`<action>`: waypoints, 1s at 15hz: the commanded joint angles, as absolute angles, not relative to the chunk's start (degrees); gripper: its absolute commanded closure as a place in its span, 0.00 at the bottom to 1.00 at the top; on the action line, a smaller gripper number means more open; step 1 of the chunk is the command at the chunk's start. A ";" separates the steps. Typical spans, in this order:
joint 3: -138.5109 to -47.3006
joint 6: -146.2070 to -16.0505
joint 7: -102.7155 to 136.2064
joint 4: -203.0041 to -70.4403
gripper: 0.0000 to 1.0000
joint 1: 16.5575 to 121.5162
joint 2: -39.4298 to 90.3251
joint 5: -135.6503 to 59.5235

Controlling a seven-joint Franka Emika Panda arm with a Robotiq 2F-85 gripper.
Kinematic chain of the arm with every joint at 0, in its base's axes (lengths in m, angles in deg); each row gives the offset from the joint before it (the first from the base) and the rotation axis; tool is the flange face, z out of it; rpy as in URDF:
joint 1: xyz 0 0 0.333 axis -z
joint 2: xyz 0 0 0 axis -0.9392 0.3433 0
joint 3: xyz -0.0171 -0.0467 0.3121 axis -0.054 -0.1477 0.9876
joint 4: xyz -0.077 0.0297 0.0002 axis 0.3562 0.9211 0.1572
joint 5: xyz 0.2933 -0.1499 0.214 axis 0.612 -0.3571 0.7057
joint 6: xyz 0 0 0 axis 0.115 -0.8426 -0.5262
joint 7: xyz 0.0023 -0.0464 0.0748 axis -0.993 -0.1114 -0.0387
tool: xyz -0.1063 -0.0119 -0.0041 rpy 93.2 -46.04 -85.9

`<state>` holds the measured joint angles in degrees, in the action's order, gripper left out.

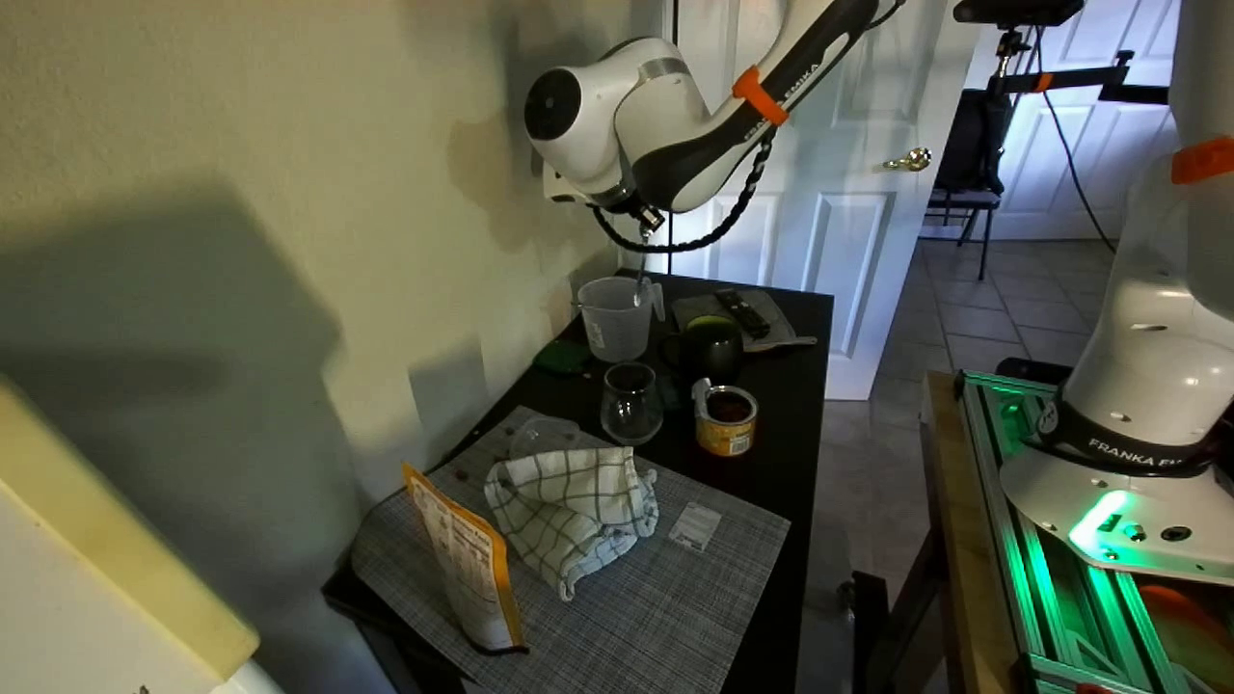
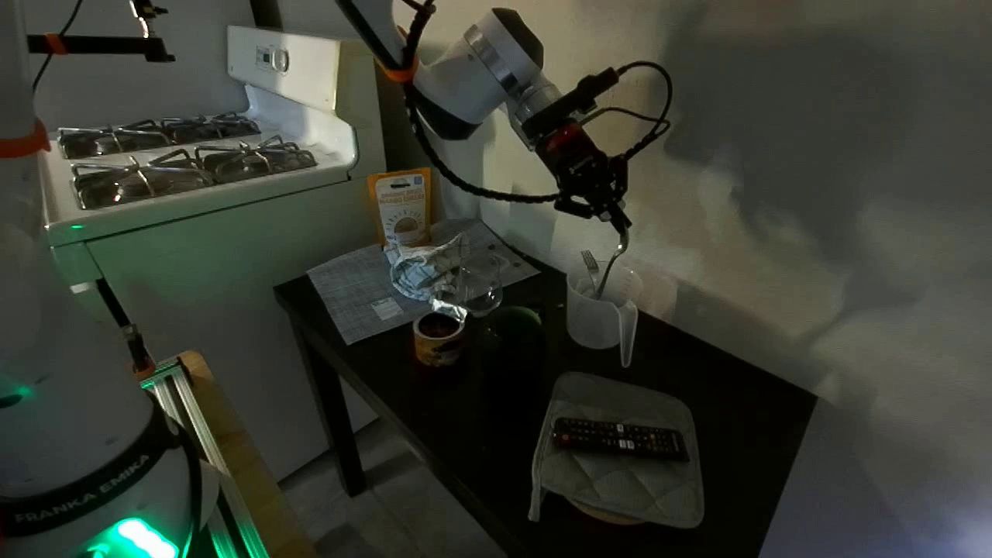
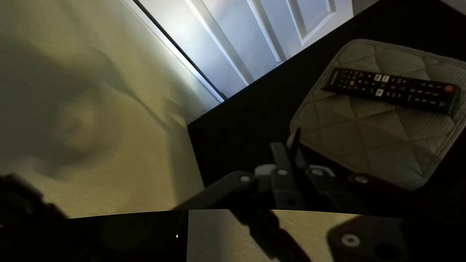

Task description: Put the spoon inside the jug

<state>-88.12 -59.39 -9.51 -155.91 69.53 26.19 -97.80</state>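
Observation:
The jug (image 1: 615, 323) is greyish, translucent and tapered. It stands upright near the wall at the table's far end; it also shows in an exterior view (image 2: 593, 322), with its handle toward the camera. My gripper (image 1: 648, 224) is above the jug, tilted, and also shows in an exterior view (image 2: 622, 218). It is shut on the metal spoon (image 2: 612, 266), which slants down with its lower end within the jug's rim. A fork (image 2: 590, 265) leans in the jug. In the wrist view the fingertips (image 3: 289, 145) are close together with a thin dark piece between; the jug is out of view there.
A dark cup (image 1: 711, 352), a clear glass (image 1: 631, 410) and an open can (image 1: 726, 424) stand near the jug. A remote (image 2: 620, 438) lies on a quilted pot holder (image 2: 604, 399). A checked towel (image 1: 578, 501) and a pouch (image 1: 463, 559) are on the placemat (image 1: 675, 617).

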 commanded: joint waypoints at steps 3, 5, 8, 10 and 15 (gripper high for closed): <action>-87.36 -62.03 -13.30 -152.44 0.99 69.92 32.34 -98.22; -87.29 -61.81 -14.99 -151.52 0.99 69.85 33.73 -98.20; -87.22 -61.53 -16.60 -150.50 0.64 69.88 34.62 -98.08; -87.14 -60.91 -17.93 -150.58 0.48 69.75 33.83 -97.97; -85.94 -55.92 -22.36 -155.93 0.10 68.39 26.04 -97.27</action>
